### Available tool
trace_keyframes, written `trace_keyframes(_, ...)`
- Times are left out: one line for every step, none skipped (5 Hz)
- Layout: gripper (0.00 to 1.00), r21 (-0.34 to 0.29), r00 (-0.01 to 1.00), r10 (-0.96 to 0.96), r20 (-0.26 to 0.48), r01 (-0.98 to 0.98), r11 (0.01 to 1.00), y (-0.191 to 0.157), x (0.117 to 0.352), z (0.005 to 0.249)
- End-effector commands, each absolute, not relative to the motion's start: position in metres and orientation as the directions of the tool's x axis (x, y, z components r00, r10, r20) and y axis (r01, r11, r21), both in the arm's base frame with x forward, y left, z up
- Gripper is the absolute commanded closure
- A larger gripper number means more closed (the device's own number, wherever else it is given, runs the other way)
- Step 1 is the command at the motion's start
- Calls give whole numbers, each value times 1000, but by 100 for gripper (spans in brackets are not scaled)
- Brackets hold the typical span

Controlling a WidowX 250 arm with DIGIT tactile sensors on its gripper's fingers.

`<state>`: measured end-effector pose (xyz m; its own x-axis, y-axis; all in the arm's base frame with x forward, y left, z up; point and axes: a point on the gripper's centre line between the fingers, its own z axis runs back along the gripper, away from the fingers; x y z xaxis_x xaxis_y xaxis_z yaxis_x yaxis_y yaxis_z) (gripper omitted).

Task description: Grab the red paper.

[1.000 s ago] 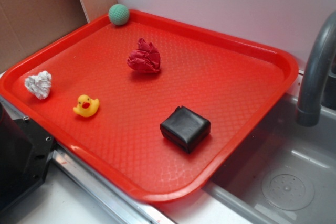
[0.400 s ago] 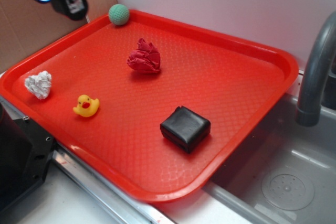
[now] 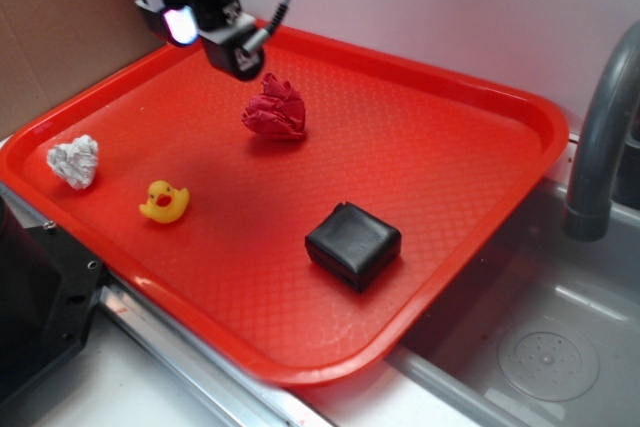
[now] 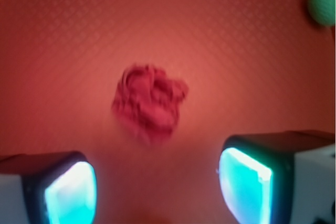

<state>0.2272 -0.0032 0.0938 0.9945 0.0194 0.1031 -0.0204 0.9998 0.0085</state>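
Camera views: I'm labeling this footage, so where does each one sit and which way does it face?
Exterior: raised at the tray's near edge, looking down across it; shows the pincer from outside.
Wrist: mounted on the arm, looking down past two glowing fingers at the tray.
Shared: the red paper appears in both.

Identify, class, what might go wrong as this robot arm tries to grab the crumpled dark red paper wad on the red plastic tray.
1. The crumpled dark red paper wad nearly matches the red plastic tray in colour, and the wrist view is blurred, so locating its edges may fail.
2. The gripper hangs open above the wad, not yet around it; a slightly off descent could nudge the light wad aside.
3. The green knitted ball lies near the tray's corner and might be bumped.
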Motion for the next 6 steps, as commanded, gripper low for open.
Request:
trace_keyframes(0,-17,986,-49,158,52,998,-12,275,27)
trace_keyframes(100,-4,988,-28,154,29,1000,-13,278,12)
trace_keyframes(100,-7,991,-21,132,22,1000,-11,278,12)
trace_keyframes(100,-4,996,-32,87,33,999,-8,271,41)
trace_keyframes(100,-28,999,14,36,-13,1000,6,242,91)
trace_keyframes(100,-49,997,56,45,-54,997,13,212,140)
